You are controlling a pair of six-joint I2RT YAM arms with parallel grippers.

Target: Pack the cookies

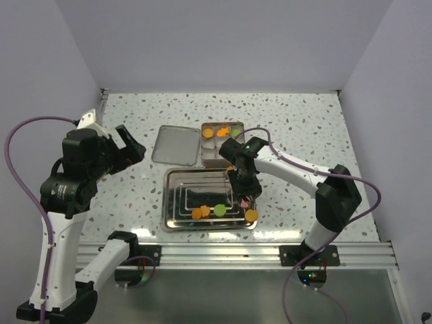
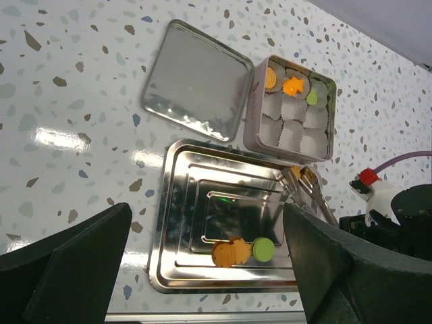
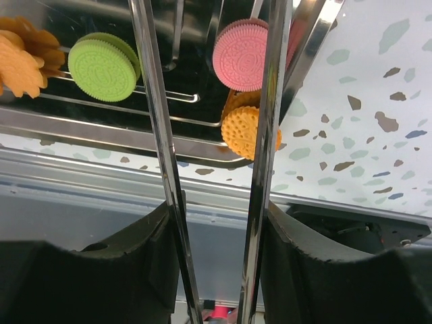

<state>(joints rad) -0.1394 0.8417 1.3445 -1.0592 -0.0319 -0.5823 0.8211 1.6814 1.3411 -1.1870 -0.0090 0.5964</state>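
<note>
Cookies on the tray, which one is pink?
The pink cookie lies between the tongs, next to the round orange cookie; the others are green or orange.

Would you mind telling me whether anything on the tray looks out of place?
An orange round cookie rests on the tray's rim at its near right corner, partly over the table, not flat inside.

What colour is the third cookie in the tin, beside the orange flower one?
The cookie is green; the left wrist view shows it best.
</note>
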